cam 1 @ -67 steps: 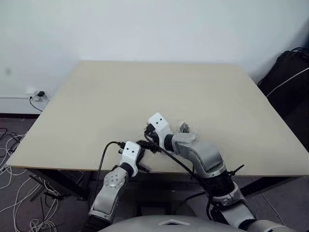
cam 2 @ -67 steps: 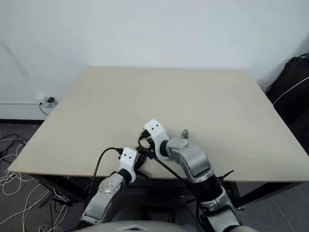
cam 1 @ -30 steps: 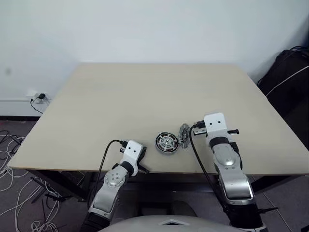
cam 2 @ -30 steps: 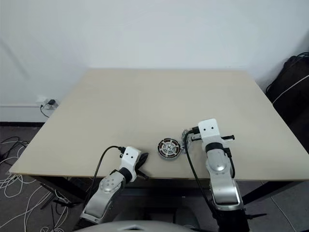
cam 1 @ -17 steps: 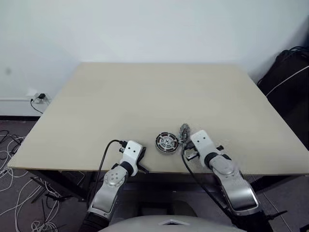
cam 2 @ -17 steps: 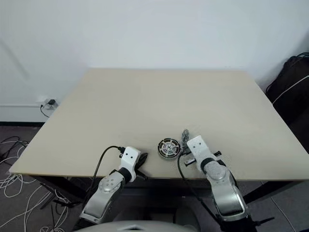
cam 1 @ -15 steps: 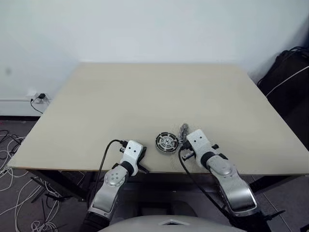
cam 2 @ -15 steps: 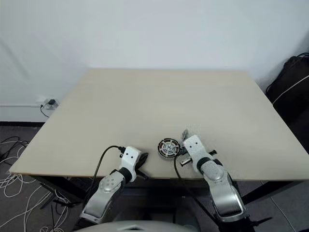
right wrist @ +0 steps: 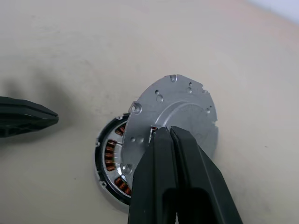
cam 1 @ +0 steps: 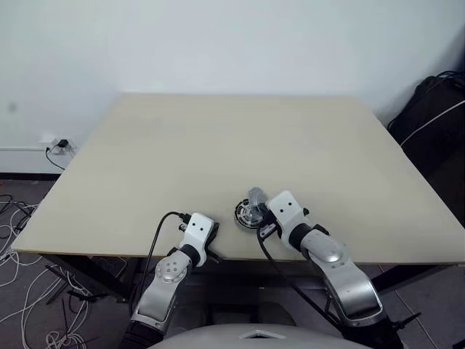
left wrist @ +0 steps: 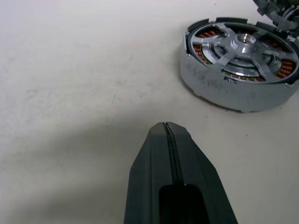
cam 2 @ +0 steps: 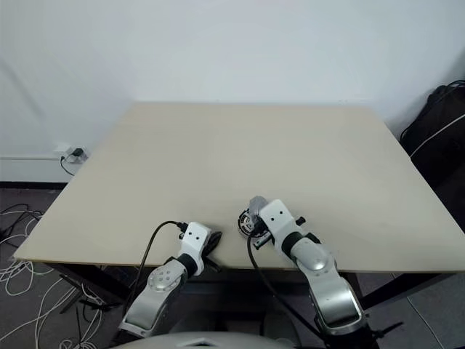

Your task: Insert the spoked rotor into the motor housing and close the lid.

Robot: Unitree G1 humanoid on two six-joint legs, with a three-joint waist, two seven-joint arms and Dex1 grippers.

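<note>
Head view: near the front edge of the surface (cam 1: 218,145), the right tool (cam 1: 256,206) holds the lid (cam 1: 255,196) over the housing (cam 1: 244,213). Left wrist view: the left tool (left wrist: 167,128) is closed and empty; the rotor (left wrist: 240,46) sits in the housing. Right wrist view: the right tool's fingers (right wrist: 180,154) pinch the tilted lid.

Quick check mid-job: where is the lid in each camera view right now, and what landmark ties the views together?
Left eye view: the lid sits tilted at the right gripper, over the motor housing.
Right eye view: same spot, near the table's front edge.
Left wrist view: just an edge at the upper corner.
Right wrist view: plain grey face, centre, pinched at its rim.
Shared landmark: the motor housing's copper windings.
</note>
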